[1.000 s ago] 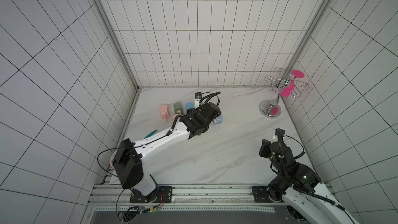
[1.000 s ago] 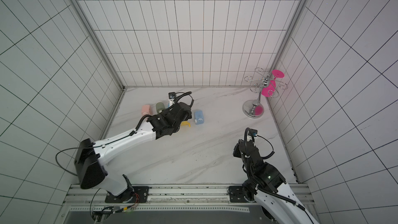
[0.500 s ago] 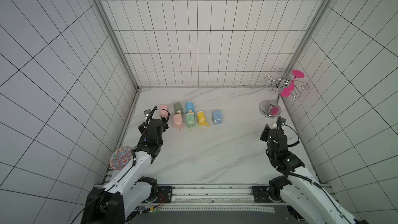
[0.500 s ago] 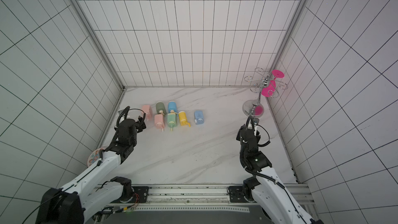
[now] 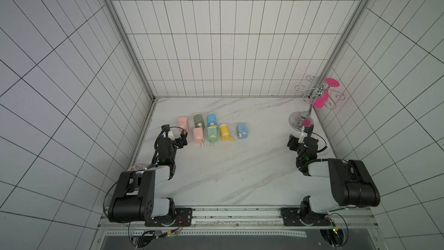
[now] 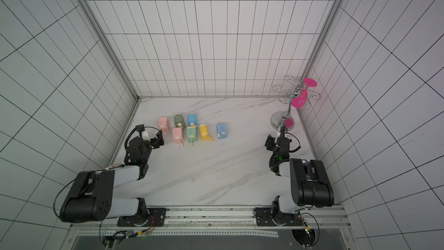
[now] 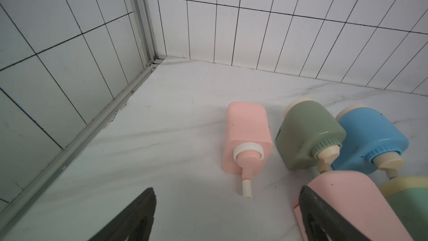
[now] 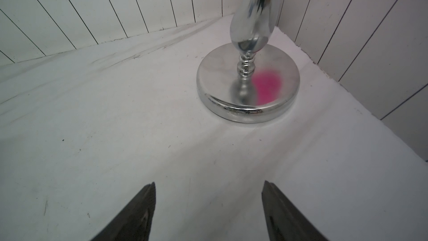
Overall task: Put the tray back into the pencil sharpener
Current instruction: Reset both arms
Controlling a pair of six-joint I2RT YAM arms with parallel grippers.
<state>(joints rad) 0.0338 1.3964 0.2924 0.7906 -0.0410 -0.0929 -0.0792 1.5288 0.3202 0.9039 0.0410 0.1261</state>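
Top views, both alike, show the two arms folded back at the near edge of a marble table [image 5: 228, 179]. Near the left wall, crank sharpeners lie in two rows: far pink [image 5: 183, 122], olive [image 5: 198, 120] and blue [image 5: 211, 119] behind, near pink [image 5: 198, 135], mint [image 5: 212, 134] and yellow [image 5: 225, 132] in front. A boxy sharpener [image 5: 242, 131] sits apart to their right; whether its tray is in cannot be told from up here. The left gripper [image 5: 175, 132] hangs just beside near pink, and the right gripper [image 5: 301, 134] is near a chrome stand [image 5: 300, 122] carrying a pink glass [image 5: 320, 98]. Left wrist view: the left gripper [image 7: 227, 188] is spread wide and empty over bare marble. One finger [image 7: 324, 219] overlaps near pink [image 7: 342, 195], contact unclear, with far pink [image 7: 246, 133], olive [image 7: 305, 135] and blue [image 7: 368, 140] beyond. Right wrist view: the right gripper [image 8: 208, 183] is parted with nothing between its fingers, the stand [image 8: 247, 103] ahead.
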